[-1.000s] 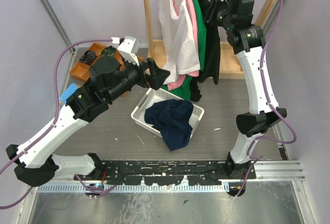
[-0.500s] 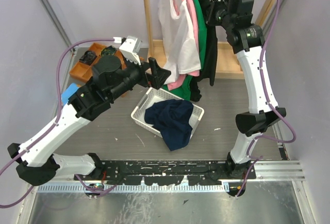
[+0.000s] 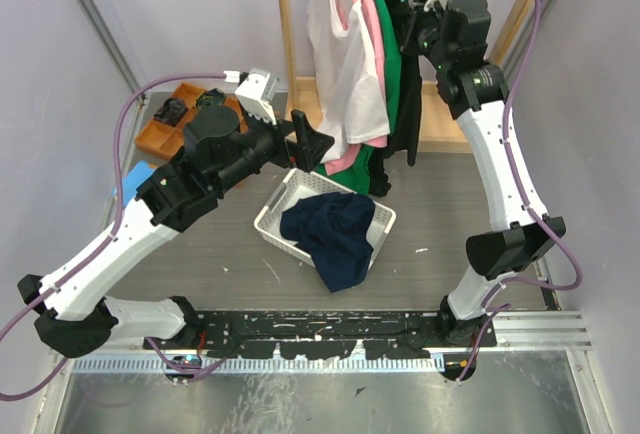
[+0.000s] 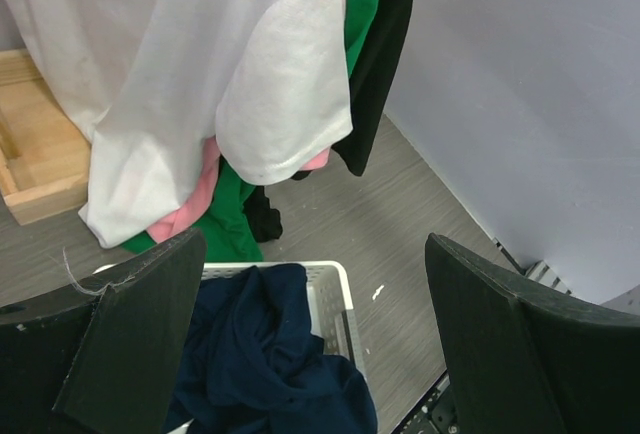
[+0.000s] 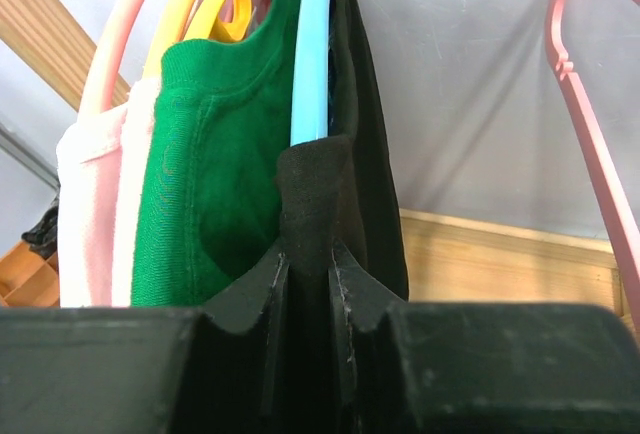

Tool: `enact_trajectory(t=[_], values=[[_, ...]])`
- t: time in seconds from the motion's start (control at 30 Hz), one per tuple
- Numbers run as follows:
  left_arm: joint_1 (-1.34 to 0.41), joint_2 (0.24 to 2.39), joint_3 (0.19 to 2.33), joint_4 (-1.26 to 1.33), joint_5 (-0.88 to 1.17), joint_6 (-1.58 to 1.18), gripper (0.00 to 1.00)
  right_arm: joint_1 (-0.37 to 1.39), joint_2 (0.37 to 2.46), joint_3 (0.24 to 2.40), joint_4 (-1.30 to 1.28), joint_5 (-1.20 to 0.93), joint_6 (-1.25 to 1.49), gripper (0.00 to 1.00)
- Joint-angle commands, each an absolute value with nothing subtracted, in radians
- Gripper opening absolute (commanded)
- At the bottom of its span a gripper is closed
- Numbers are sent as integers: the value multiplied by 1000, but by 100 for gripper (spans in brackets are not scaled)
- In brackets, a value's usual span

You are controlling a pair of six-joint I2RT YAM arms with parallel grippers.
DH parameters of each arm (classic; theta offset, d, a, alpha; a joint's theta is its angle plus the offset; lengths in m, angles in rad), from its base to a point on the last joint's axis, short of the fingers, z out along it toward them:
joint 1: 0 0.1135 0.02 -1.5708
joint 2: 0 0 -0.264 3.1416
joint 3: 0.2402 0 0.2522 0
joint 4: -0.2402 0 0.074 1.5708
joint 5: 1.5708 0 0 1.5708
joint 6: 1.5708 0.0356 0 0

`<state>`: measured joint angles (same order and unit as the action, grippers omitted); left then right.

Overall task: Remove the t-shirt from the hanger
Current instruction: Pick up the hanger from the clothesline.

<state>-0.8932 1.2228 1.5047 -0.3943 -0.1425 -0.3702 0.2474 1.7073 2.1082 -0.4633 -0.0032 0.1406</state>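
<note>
Right wrist view: right end effector [image 5: 310, 274] pinched almost closed on the black cotton t-shirt [image 5: 365, 154], which hangs on the light-blue plastic hanger [image 5: 312, 44]. The top view hides this grip.

Left wrist view: left end effector [image 4: 312, 254] gapes wide and empty, with the white slatted basket [image 4: 330, 304] below.

Grey plank tabletop [image 3: 440, 204], lilac walls [image 3: 200, 14].

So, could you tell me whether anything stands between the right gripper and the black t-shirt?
Nothing visible does. The right gripper appears shut on a fold of the black t-shirt, just below the blue hanger. The green t-shirt hangs beside it, not in between.
</note>
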Motion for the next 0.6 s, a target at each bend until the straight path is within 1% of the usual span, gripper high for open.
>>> enact_trajectory(t=[0.0,0.13,0.33,0.57], values=[[-889,1226,1549,-353,-126,-377,98,244,1619,2084,-165,65,138,0],[-889,1224,1549,-347,-125,-380,98,244,1614,2095,-150,67,139,1],[-888,1223,1551,-344,-125,-378,98,244,1570,2056,-97,89,128,1],[-888,1221,1552,-340,-122,-376,98,244,1536,2058,-100,99,106,1]])
